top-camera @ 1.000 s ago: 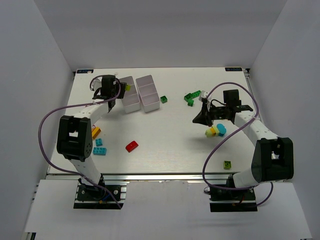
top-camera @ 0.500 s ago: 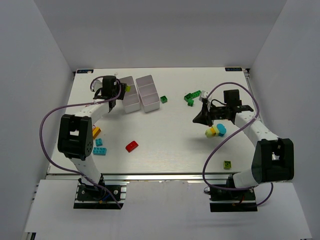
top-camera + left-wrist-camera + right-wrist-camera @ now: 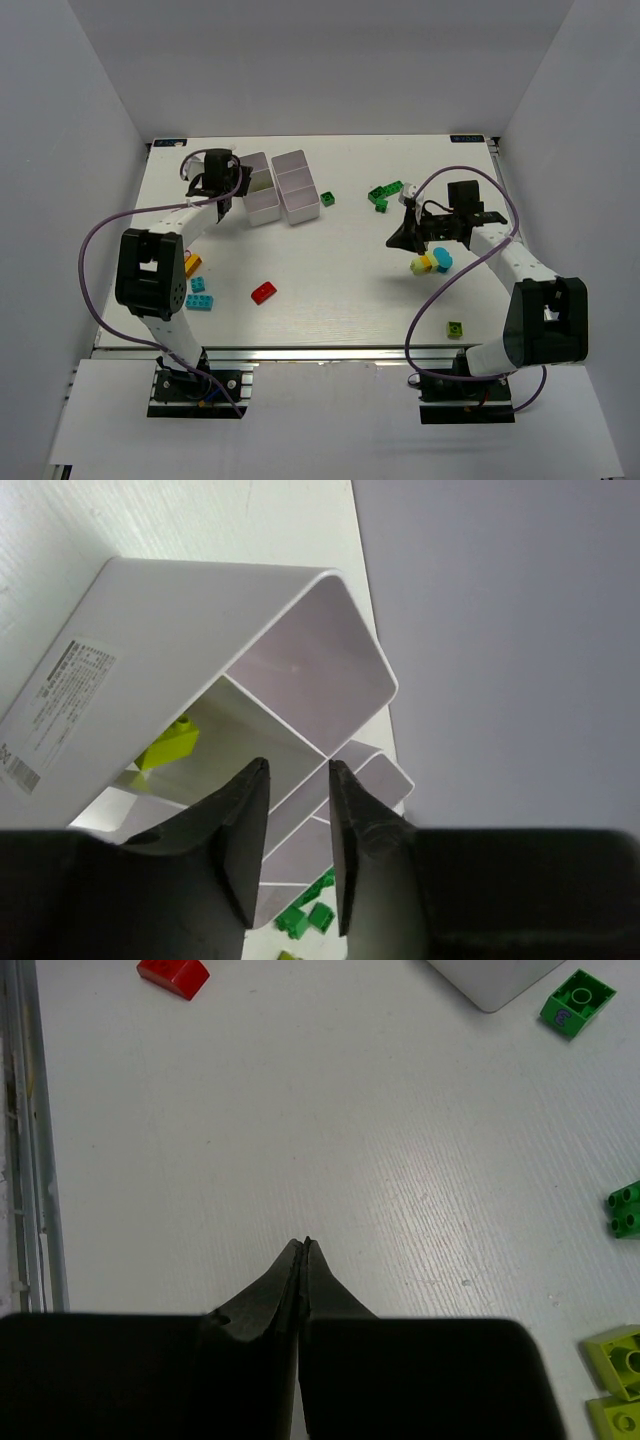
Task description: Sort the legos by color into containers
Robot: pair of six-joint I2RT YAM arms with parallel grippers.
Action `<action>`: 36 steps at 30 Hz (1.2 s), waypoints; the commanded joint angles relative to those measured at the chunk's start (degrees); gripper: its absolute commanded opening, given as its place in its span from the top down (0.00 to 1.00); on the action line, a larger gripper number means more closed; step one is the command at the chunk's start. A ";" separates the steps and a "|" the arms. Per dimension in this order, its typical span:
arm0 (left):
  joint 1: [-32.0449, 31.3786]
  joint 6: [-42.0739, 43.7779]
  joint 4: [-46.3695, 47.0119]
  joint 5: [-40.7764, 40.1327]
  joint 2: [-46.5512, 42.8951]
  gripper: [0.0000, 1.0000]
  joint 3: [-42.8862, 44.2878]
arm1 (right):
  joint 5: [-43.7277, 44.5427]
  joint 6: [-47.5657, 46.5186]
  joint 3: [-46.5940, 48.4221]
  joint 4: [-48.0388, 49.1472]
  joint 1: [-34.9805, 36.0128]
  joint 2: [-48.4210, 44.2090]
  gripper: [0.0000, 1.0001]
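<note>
Two white three-compartment trays (image 3: 262, 205) (image 3: 296, 185) stand side by side at the back left. My left gripper (image 3: 226, 182) is open and empty at the left tray's left side; in the left wrist view its tips (image 3: 297, 763) hover over the tray (image 3: 190, 620), where a lime brick (image 3: 168, 746) lies in a compartment. My right gripper (image 3: 402, 238) is shut and empty, and in the right wrist view (image 3: 303, 1243) it is over bare table. A red brick (image 3: 264, 292) (image 3: 172, 974) lies in the middle at the front.
Cyan bricks (image 3: 199, 302) and an orange brick (image 3: 192, 264) lie at the left. A dark green brick (image 3: 327, 198) sits beside the right tray. Dark green bricks (image 3: 384, 192) are at the back right. Yellow, cyan and lime bricks (image 3: 432, 262) lie under the right arm; a lime one (image 3: 455, 328) lies nearer.
The lime brick that showed at my left gripper's tips over the left tray no longer shows there. The right arm has not moved.
</note>
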 commanded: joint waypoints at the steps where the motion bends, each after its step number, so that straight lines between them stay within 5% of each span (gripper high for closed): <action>1: -0.57 3.20 -0.15 0.13 -3.17 0.61 3.18 | -0.05 -0.75 0.19 -0.68 -0.34 -2.19 1.00; 3: -0.57 8.27 -0.76 1.53 -4.49 0.83 3.72 | 2.49 3.36 0.19 2.46 -0.34 -2.19 0.89; 7: -0.57 19.71 -3.30 3.73 -10.81 0.91 1.53 | 14.16 11.28 0.45 6.96 -0.43 -1.93 0.65; 10: -0.48 28.15 -6.90 3.30 -18.28 0.64 -3.65 | 22.69 15.07 1.33 7.76 -0.43 -0.96 0.38; 12: -0.22 33.06 -8.93 2.16 -23.99 0.36 -7.61 | 27.52 17.08 2.21 7.93 -0.34 0.17 0.13; 16: 0.92 36.87 -12.36 1.89 -32.79 0.17 -14.81 | 37.01 16.65 5.19 6.61 -0.52 3.43 0.11; 21: 2.59 38.62 -15.17 0.67 -40.87 0.15 -21.58 | 37.94 12.63 12.91 3.02 -0.52 10.27 0.11; 24: 2.95 39.77 -16.32 -0.13 -42.55 0.14 -23.17 | 26.52 -12.72 17.23 -9.54 -0.70 14.23 0.12; 28: 3.12 42.14 -18.69 -0.22 -44.05 0.14 -23.79 | 23.51 -37.70 30.67 -23.66 -0.87 26.78 0.28; 33: 3.21 41.71 -20.09 -1.71 -48.61 0.14 -26.78 | 26.84 -49.42 41.30 -30.55 -1.66 37.78 0.31; 36: 3.21 41.70 -20.98 -2.41 -49.59 0.13 -27.39 | 29.12 -47.78 41.76 -27.25 -1.66 39.64 0.32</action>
